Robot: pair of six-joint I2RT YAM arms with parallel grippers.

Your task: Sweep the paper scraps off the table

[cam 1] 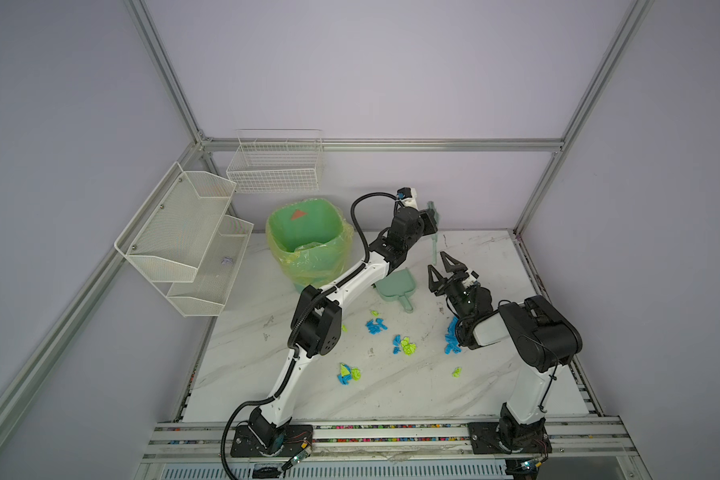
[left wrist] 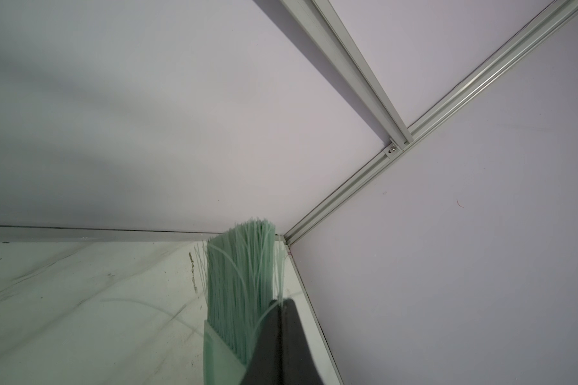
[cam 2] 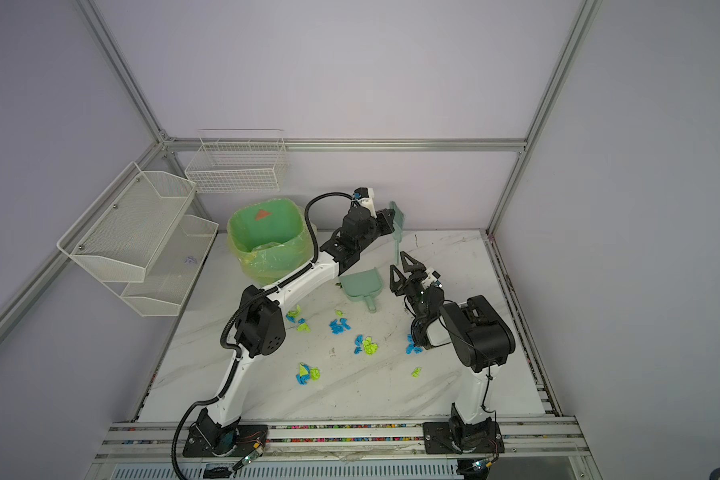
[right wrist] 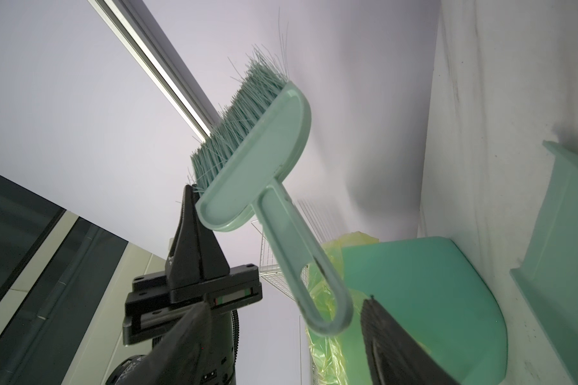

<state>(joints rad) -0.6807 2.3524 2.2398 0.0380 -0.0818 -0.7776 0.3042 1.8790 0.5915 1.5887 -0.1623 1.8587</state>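
Paper scraps (cam 1: 404, 345) lie in little blue and yellow-green heaps on the table (cam 1: 267, 374) in both top views. None are swept yet. The left gripper (cam 1: 430, 221) is clamped on the brush (cam 1: 434, 249), high at the back. The right gripper (cam 1: 443, 270) is wide open just below, holding nothing. The dustpan (cam 1: 395, 286) lies close by.

In the left wrist view, the bristles (left wrist: 241, 283) stick up.

In the right wrist view, the handle (right wrist: 301, 253) hangs between the right jaws, not touching. It looks like a hand-over. Next, the right jaws must close on the handle before the left lets go.
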